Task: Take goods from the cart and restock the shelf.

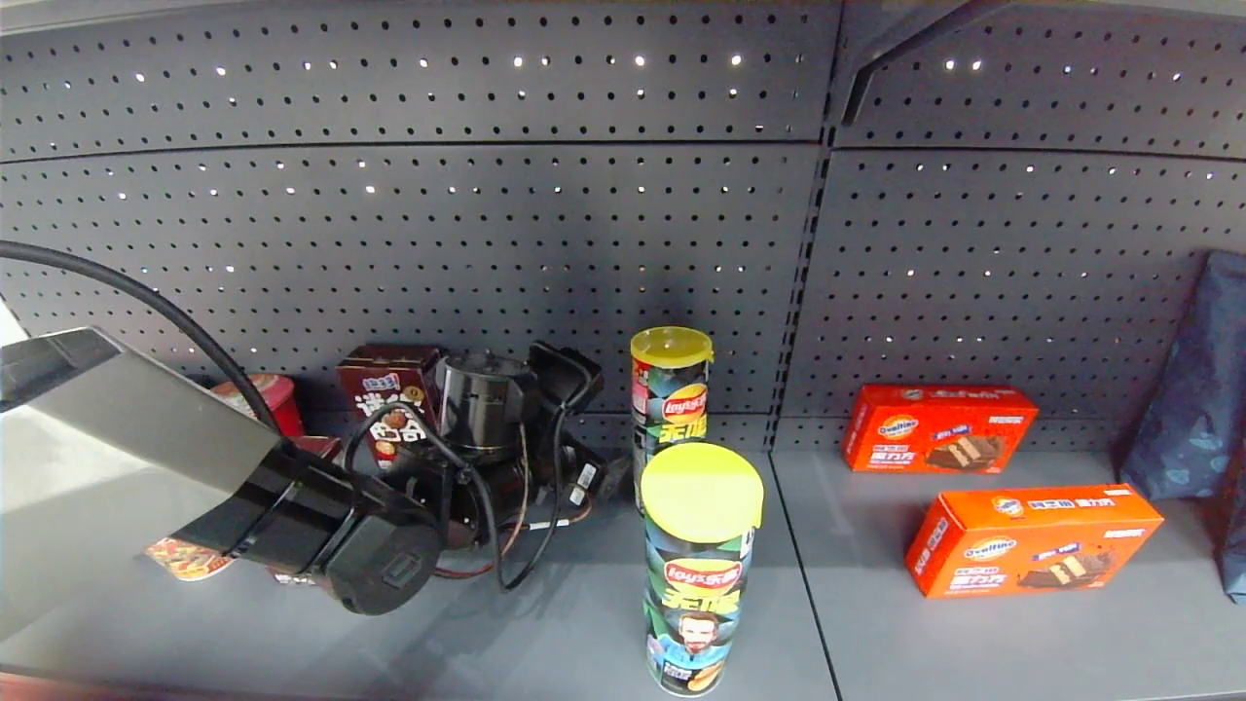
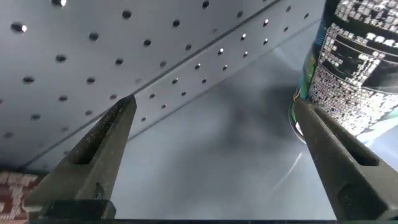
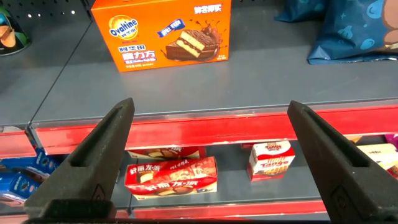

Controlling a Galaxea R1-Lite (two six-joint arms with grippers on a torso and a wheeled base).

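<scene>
Front chip can [image 1: 701, 570] | yellow lid, dark body | upright on shelf [image 1: 545, 643]

On your shelf [image 1: 545, 633] two cans stand, the front can [image 1: 703, 565] directly before the rear can [image 1: 671, 394]. Right of them lie two boxes: the far box [image 1: 937, 428] by the pegboard [image 1: 487, 243], the near box [image 1: 1032, 538] before it and somewhat rightward. A bag [image 1: 1192, 389] leans at the far right. Left of the rear can, your left gripper [image 2: 214, 106] sits low over the shelf, the can just beside one finger. Farther left, by the pegboard, stand a carton [image 1: 386, 399] and, left of it, a cup [image 1: 263, 397]. Your right gripper [image 3: 211, 109] hangs before the shelf edge, with a lower shelf [image 3: 261, 190] of packs [image 3: 172, 178] beneath.
</scene>
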